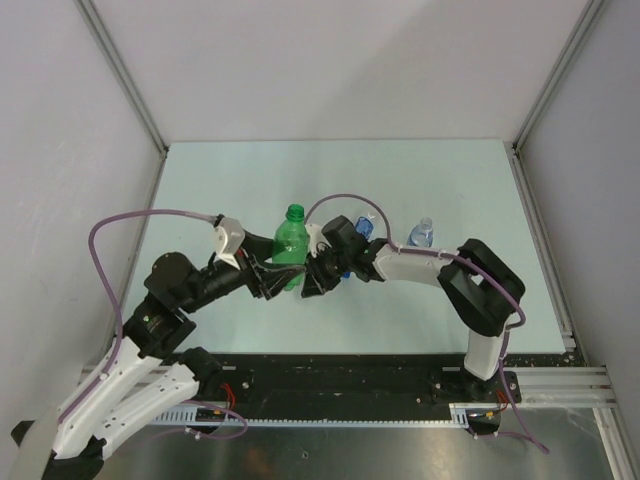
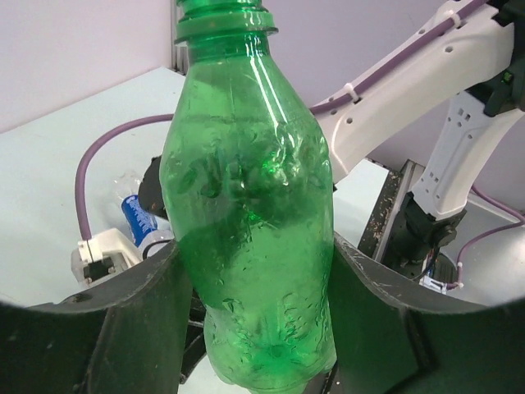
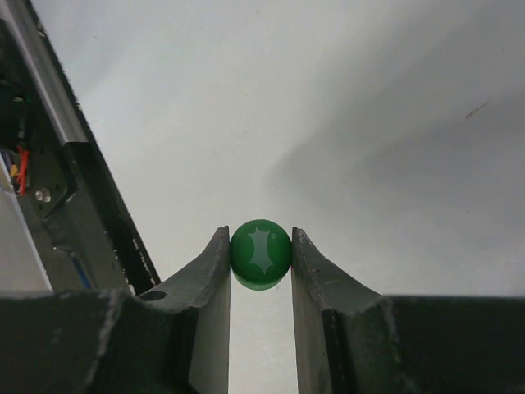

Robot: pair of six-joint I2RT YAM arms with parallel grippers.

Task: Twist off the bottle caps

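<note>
The left gripper [image 1: 281,277] is clenched around the waist of the green bottle [image 2: 250,213]. The bottle hangs upright above the near half of the table [image 1: 220,180], a little left of the middle of its width. Its threaded neck is bare. Just right of it, the right gripper [image 3: 259,238] points down toward the table and pinches the green cap [image 3: 260,254] by its rim between both fingertips, the round top facing the wrist camera. Whether the cap hangs clear of the table or touches it cannot be told.

Further right, a clear bottle [image 1: 365,226] lies on its side half hidden behind the right arm. A second clear bottle [image 1: 421,233] stands beyond it toward the right edge. Both seem to have their caps on.

The step in hand looks like parking the freed cap. To do it well, carry it to bare table on the near side, apart from the green bottle's base, and bring it low before the fingers part. Laid flat, it should not roll. The left grip should hold the bottle steady until the right arm has drawn away, because a brush from the wrist could tip it.
</note>
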